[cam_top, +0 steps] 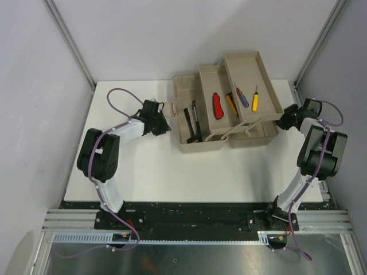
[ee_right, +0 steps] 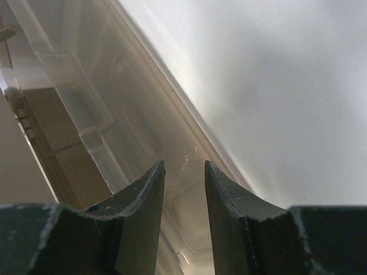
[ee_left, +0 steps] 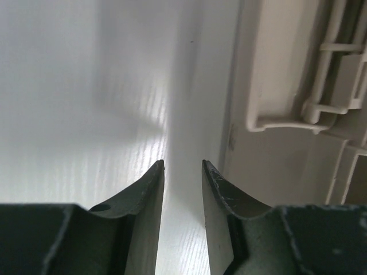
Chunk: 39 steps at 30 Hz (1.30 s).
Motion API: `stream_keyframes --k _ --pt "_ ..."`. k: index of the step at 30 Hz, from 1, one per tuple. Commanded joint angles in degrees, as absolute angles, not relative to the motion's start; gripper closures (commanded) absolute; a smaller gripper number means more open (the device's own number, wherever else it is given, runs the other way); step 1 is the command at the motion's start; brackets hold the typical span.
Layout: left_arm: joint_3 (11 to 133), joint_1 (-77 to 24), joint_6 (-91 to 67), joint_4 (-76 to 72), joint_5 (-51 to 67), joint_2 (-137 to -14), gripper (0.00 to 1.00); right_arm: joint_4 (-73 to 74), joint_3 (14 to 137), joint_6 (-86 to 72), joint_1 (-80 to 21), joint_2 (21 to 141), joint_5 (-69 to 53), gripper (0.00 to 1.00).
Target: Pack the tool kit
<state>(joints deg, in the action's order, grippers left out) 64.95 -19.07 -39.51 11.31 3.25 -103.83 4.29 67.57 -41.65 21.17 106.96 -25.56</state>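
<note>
The beige toolbox [cam_top: 202, 145] stands open at the back middle of the table, its trays folded out. Two black tools [cam_top: 192, 121] lie in the left tray. A red-handled tool [cam_top: 218, 106] and a yellow-and-black tool [cam_top: 231, 103] lie in the middle tray. A blue-handled screwdriver [cam_top: 241, 96] and a yellow-handled screwdriver [cam_top: 255, 99] lie in the right tray. My left gripper [cam_top: 166, 124] is slightly open and empty at the box's left end [ee_left: 287, 86], fingertips [ee_left: 157, 172] over bare table. My right gripper [cam_top: 282, 121] is slightly open and empty at the box's right end, facing its beige side.
The white table [cam_top: 149, 172] ends at grey walls on the left, back and right. A purple cable [cam_top: 117, 97] loops behind the left arm. The right arm's base link [cam_top: 321, 152] stands near the table's right edge.
</note>
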Motion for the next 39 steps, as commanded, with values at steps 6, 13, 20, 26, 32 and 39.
stream_keyframes --k 6,13,20,26,32,39 --pt "69.71 -21.91 -35.56 8.22 8.14 -105.53 0.62 1.07 68.61 -39.5 18.97 103.79 -39.99 0.61" --pt "68.74 -22.06 -35.57 6.49 9.12 -105.58 0.62 2.31 68.56 -39.2 18.15 98.96 -38.58 0.61" --pt "66.87 -22.0 -36.42 6.42 5.85 -103.6 0.6 9.83 68.56 -27.32 15.97 93.96 -25.37 0.56" --pt "66.31 -22.02 -36.37 6.48 5.4 -102.61 0.57 17.67 68.56 -18.17 14.42 93.7 -14.64 0.51" --pt "65.94 -21.97 -35.85 6.42 5.87 -102.16 0.56 19.61 68.58 -14.91 13.27 93.97 -11.49 0.53" --pt "65.96 -22.02 -35.52 6.45 7.03 -102.64 0.56 19.37 68.1 -15.37 12.02 94.79 -8.29 0.78"
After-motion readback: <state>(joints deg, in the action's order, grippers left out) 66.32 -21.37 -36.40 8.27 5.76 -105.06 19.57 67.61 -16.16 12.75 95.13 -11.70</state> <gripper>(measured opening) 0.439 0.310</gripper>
